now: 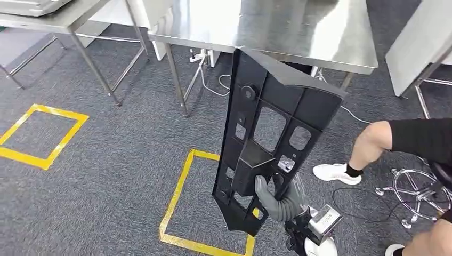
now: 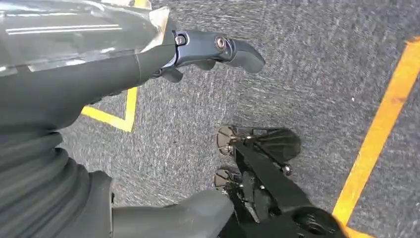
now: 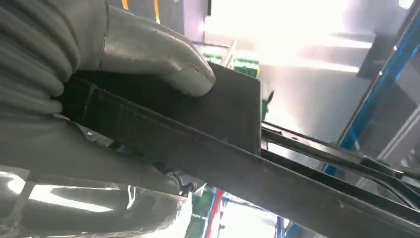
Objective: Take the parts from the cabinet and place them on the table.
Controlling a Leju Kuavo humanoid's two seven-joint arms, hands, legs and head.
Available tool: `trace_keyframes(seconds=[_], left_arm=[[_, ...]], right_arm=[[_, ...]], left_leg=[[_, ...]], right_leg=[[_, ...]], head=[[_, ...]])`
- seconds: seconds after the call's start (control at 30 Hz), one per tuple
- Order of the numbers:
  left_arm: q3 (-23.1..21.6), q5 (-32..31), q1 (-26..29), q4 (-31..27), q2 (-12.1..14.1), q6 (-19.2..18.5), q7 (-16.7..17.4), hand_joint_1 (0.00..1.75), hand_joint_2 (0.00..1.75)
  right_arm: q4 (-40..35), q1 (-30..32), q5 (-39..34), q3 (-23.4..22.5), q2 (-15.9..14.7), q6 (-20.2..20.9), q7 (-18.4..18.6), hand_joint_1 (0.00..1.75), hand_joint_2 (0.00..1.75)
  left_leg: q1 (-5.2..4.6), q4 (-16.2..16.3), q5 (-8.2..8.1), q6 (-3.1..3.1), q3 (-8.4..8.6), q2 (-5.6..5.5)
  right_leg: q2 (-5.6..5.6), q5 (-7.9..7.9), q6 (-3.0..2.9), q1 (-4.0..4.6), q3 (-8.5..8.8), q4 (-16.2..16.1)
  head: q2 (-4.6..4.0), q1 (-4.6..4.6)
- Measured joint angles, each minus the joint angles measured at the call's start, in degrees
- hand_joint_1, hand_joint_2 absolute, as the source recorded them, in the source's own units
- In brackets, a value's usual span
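Right hand point(image 1: 274, 200) grips long black moulded plastic panel with cut-out windows point(image 1: 266, 133) near its lower end, so the part stands upright, off the carpet | upper end just before stainless steel table point(image 1: 320, 42), not yet laid down | left hand point(image 2: 213, 49) hangs beside the body, fingers apart, holding nothing

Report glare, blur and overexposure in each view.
Head view: sharp, with glare on the steel table. Left wrist view: carpet streaked with motion blur, sheen on the left hand. Right wrist view: background blown out white behind the black part; right hand soft.
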Motion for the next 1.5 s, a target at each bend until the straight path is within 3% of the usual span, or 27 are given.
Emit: trace_keyframes(seconds=[0.03,0.07,0.2,0.23,0.27,0.33,0.4,0.47,0.53,0.57,0.63,0.7,0.73,0.77,0.87,0.9,0.93,1.0,1.07,1.1,1.2,1.27,1.3,1.4,1.43,1.47,1.5], left_arm=[[0.02,0.00,0.00,0.00,0.02,0.02,-0.04,0.00,1.75],[0.04,0.00,-0.08,0.00,0.09,0.13,-0.15,0.00,1.75],[0.07,-0.42,-0.07,-0.02,0.15,2.17,-1.31,0.00,1.75],[0.07,-0.42,-0.09,-0.04,0.15,2.36,-1.40,0.00,1.75],[0.07,-0.42,-0.14,-0.04,0.11,2.56,-1.55,0.00,1.75],[0.09,-0.42,-0.38,-0.04,0.15,2.75,-1.64,0.00,1.75],[0.09,-0.41,-0.42,-0.04,0.15,2.78,-1.77,0.00,1.75],[0.11,-0.42,-0.40,-0.04,0.15,2.80,-1.79,0.00,1.75],[0.11,-0.44,-0.40,-0.04,-0.02,2.80,-1.99,0.00,1.75],[0.11,-0.50,-0.40,-0.07,0.00,2.86,-2.10,0.00,1.75],[0.13,-0.63,-0.38,-0.07,0.00,2.95,-2.32,0.00,1.75],[0.15,-0.81,-0.25,-0.07,-0.04,3.10,-2.34,0.00,1.75],[0.17,-0.96,-0.25,-0.07,-0.02,3.10,-2.36,0.00,1.75],[0.20,-1.03,-0.26,-0.07,-0.07,3.10,-2.38,0.00,1.75],[0.31,-1.03,-0.28,-0.07,-0.07,3.10,-2.38,0.00,1.75],[0.31,-1.03,-0.24,-0.07,-0.07,3.08,-2.38,0.00,1.75],[0.31,-1.03,-0.23,-0.07,-0.07,3.08,-2.38,0.00,1.75],[0.33,-1.07,-0.24,-0.07,-0.07,3.08,-2.40,0.00,1.75],[0.33,-1.05,-0.26,-0.11,-0.02,3.08,-2.43,0.00,1.75],[0.33,-1.07,-0.40,-0.13,0.00,3.08,-2.45,0.00,1.75],[0.35,-1.07,-0.33,-0.13,0.00,3.08,-2.51,0.00,1.75],[0.37,-1.07,-0.30,-0.13,-0.09,3.06,-2.56,0.00,1.75],[0.37,-1.07,-0.32,-0.13,-0.09,3.06,-2.58,0.00,1.75],[0.42,-1.07,-0.32,-0.13,-0.09,3.06,-2.56,0.00,1.75],[0.42,-1.07,-0.30,-0.13,-0.09,3.06,-2.56,0.00,1.75],[0.42,-1.07,-0.30,-0.13,-0.09,3.06,-2.56,0.00,1.75],[0.44,-1.07,-0.30,-0.13,-0.13,3.06,-2.56,0.00,1.75]], right_arm=[[0.00,-0.08,0.07,-0.02,0.28,0.00,0.13,1.75,1.75],[0.00,-0.24,0.06,-0.02,0.50,0.00,0.13,1.75,1.75],[-0.02,-0.69,-0.20,-0.04,1.16,0.35,0.59,1.75,1.75],[-0.07,-0.85,-0.20,-0.04,1.33,0.35,0.81,1.75,1.75],[-0.07,-0.98,-0.29,-0.04,1.38,0.35,0.85,1.75,1.75],[-0.07,-1.10,-0.44,-0.13,1.35,0.37,1.01,1.75,1.75],[0.07,-0.93,-0.53,-0.31,1.31,0.39,1.35,1.75,1.75],[0.11,-0.96,-0.53,-0.31,1.31,0.42,1.40,1.75,1.75],[0.11,-0.96,-0.55,-0.31,1.31,0.44,1.44,1.75,1.75],[0.13,-1.00,-0.55,-0.31,1.31,0.44,1.44,1.75,1.75],[0.13,-0.86,-0.55,-0.35,1.35,0.44,1.46,1.75,1.75],[0.13,-0.78,-0.57,-0.42,1.35,0.44,1.46,1.75,1.75],[0.13,-0.80,-0.55,-0.44,1.44,0.44,1.44,1.75,1.75],[0.13,-0.82,-0.53,-0.48,1.57,0.44,1.44,1.75,1.75],[0.15,-0.78,-0.50,-0.55,1.81,0.42,1.44,1.75,1.75],[0.24,-0.71,-0.44,-0.59,1.81,0.44,1.44,1.75,1.75],[0.33,-0.71,-0.37,-0.59,1.81,0.44,1.42,1.75,1.75],[0.44,-0.70,-0.18,-0.61,1.81,0.37,1.33,1.75,1.75],[0.44,-0.72,-0.15,-0.63,1.81,0.37,1.20,1.75,1.75],[0.46,-0.74,-0.15,-0.68,1.81,0.35,1.11,1.75,1.75],[0.50,-0.76,-0.02,-0.70,1.84,0.35,1.05,1.75,1.75],[0.52,-0.78,0.02,-0.70,1.79,0.35,0.98,1.75,1.75],[0.52,-0.92,0.00,-0.68,1.79,0.33,0.89,1.75,1.75],[0.83,-0.82,0.00,-0.70,1.70,0.28,0.83,1.75,1.75],[0.98,-0.71,0.00,-0.70,1.66,0.28,0.83,1.75,1.75],[1.07,-0.70,0.00,-0.70,1.62,0.28,0.83,1.75,1.75],[1.09,-0.70,0.00,-0.70,1.62,0.28,0.83,1.75,1.75]], left_leg=[[-0.01,-4.91,1.93,0.36,2.77,0.50],[-0.43,-7.51,1.42,0.52,4.33,1.23],[-0.92,-8.11,1.46,1.51,4.25,0.64],[-0.11,-8.97,1.95,2.04,4.95,0.51],[-0.40,-9.32,2.00,2.27,5.23,0.43],[-0.37,-9.30,2.04,2.62,5.28,0.05],[-0.40,-9.27,1.95,2.69,5.25,-0.58],[-0.37,-9.20,1.89,2.60,5.36,-1.22],[-0.29,-8.90,1.64,2.20,5.49,-1.83],[-0.45,-8.61,1.45,1.82,5.36,-2.03],[-0.70,-8.32,1.08,1.08,5.16,-2.23],[-0.30,-8.53,1.24,0.53,5.22,-2.23],[-0.02,-8.21,0.90,0.24,5.09,-2.09],[0.01,-6.56,-0.22,0.01,4.58,-1.33],[0.09,6.18,-6.37,-0.58,-1.66,-0.62],[0.10,9.68,-7.10,-0.63,-3.60,-0.51],[0.09,10.01,-6.44,-0.52,-4.02,-0.47],[0.07,3.29,-2.07,-0.04,-1.06,-0.45],[-0.12,-6.97,1.79,0.89,4.08,0.03],[-0.62,-7.58,0.98,1.00,4.51,0.21],[-1.10,-7.66,0.83,1.70,4.42,-0.20],[-0.49,-9.35,1.57,2.42,5.79,-0.26],[-0.50,-9.67,1.52,2.62,5.99,-0.30],[-0.59,-9.61,1.36,3.05,6.05,-0.47],[-0.59,-9.60,1.29,3.04,6.10,-0.57],[-0.58,-9.59,1.15,2.93,6.25,-0.74],[-0.57,-9.57,0.96,2.76,6.47,-0.97]], right_leg=[[-0.26,-0.15,0.08,0.02,0.25,-0.01],[-0.43,-0.40,0.41,0.58,0.22,0.08],[-0.94,-0.49,1.60,0.81,0.47,-0.43],[-0.26,-1.00,1.91,1.03,0.10,0.21],[1.27,-1.87,1.84,0.69,-0.47,1.95],[2.68,-5.46,1.04,0.43,-4.94,10.52],[2.93,-7.15,1.35,0.34,-9.23,17.77],[2.94,-4.48,2.65,0.11,-8.31,14.31],[2.98,0.17,4.00,-0.44,-3.57,3.63],[3.16,0.78,3.83,-0.65,-2.67,0.82],[3.33,1.06,2.32,-0.16,-2.23,0.61],[3.32,1.30,1.51,0.05,-2.20,0.59],[3.28,1.54,1.11,-0.67,-2.01,0.36],[3.26,1.47,0.72,-0.55,-1.92,0.36],[3.08,1.31,0.10,-0.21,-1.84,0.37],[3.04,1.25,0.03,-0.09,-1.83,0.38],[3.03,1.20,-0.04,-0.01,-1.77,0.38],[3.04,1.05,-0.18,0.12,-1.46,0.38],[3.07,0.77,-0.03,0.23,-1.03,0.36],[3.06,0.53,0.38,0.90,-1.18,0.46],[2.86,0.42,1.22,0.42,-0.96,-0.03],[2.66,-0.18,1.82,0.73,-1.09,0.83],[2.82,-1.56,1.58,0.80,-2.38,3.50],[3.03,-5.94,1.11,0.45,-9.73,16.44],[3.04,-5.81,1.49,0.43,-10.86,17.88],[3.04,-4.43,2.17,0.30,-10.53,16.29],[3.03,-2.26,2.89,0.19,-8.83,12.25]], head=[[0.00,0.00],[0.00,0.00],[0.02,0.09],[0.00,0.15],[0.00,0.24],[0.00,0.44],[0.00,0.50],[0.02,0.50],[0.00,0.50],[0.02,0.59],[0.00,0.37],[0.00,0.46],[0.02,0.42],[0.00,0.35],[0.00,0.02],[0.00,0.07],[0.00,0.09],[0.02,0.07],[0.00,0.04],[0.02,0.15],[0.00,0.09],[0.00,0.22],[0.00,0.26],[0.00,0.59],[0.00,0.66],[0.00,0.63],[0.00,0.66]])
